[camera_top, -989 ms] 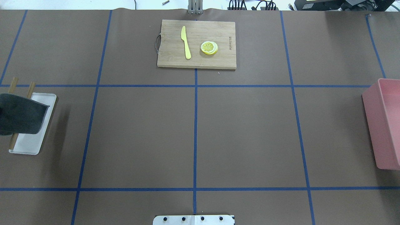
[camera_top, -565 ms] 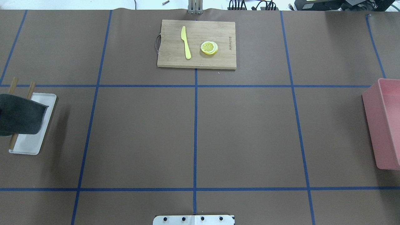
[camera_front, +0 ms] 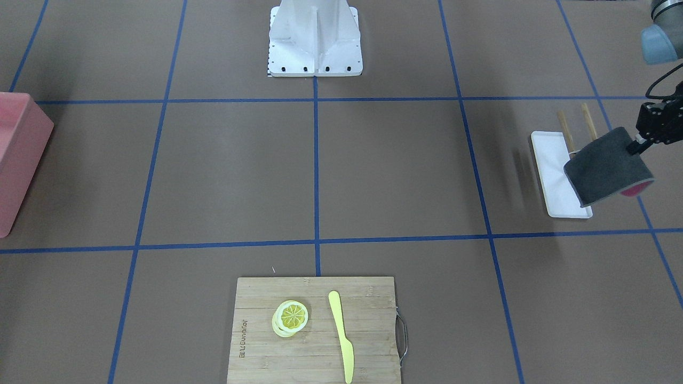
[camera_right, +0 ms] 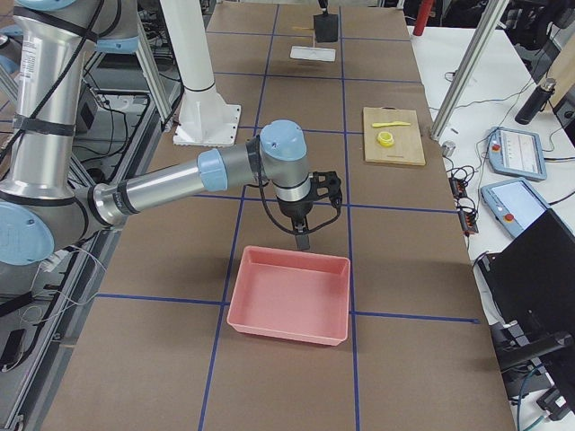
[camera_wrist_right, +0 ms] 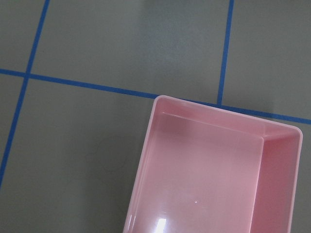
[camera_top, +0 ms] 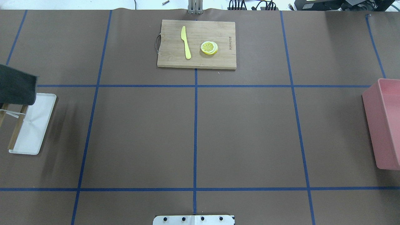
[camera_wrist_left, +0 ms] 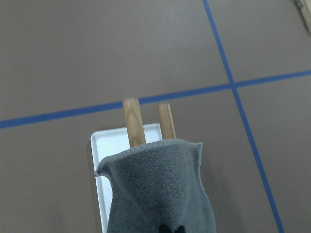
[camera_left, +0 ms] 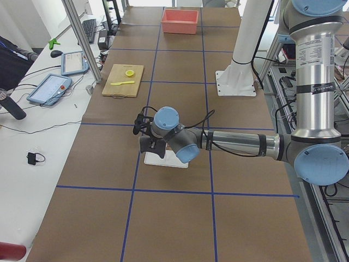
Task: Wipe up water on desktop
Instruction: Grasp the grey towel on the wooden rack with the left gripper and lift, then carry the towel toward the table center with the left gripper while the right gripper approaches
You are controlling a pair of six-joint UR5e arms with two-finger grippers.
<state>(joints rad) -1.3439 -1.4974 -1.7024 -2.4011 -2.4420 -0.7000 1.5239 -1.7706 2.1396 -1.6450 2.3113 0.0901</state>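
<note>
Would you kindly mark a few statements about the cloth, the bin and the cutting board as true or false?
1. The grey cloth hangs from the left gripper over the white tray. True.
2. The lemon slices sit on the white tray. False: they sit on the cutting board.
3. The pink bin is empty. True.
4. The yellow knife lies in the pink bin. False: it lies on the cutting board, beside the lemon slices.
</note>
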